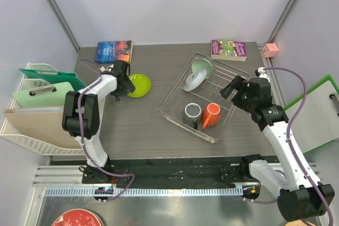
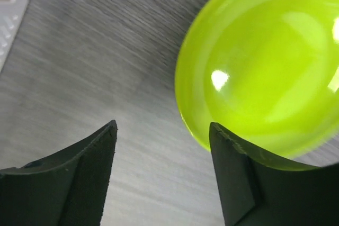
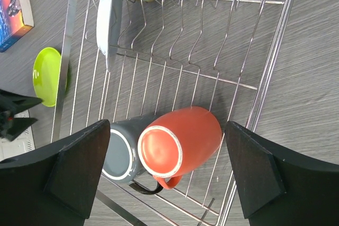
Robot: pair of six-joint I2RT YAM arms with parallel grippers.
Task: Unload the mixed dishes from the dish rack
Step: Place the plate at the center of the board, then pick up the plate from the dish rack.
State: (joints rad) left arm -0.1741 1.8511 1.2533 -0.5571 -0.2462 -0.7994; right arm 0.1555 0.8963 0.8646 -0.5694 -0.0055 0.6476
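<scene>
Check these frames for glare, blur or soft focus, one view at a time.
Left wrist view: the green plate carries bright white glare spots and looks soft, and the close jaws are dark with fuzzy edges. Right wrist view: sharp on the orange mug and grey mug, while the jaws are near-black with little detail. Top view: even light, sharp throughout.

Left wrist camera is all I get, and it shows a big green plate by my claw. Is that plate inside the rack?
Observer: No, the lime-green plate lies on the table, left of the dish rack.
Operator: What's in the rack?
Observer: An orange mug and a grey mug at its near end, a mint bowl and a light grey plate at the far end.
Operator: Where's the other claw?
Observer: The right claw hangs open over the rack's right side.
</scene>
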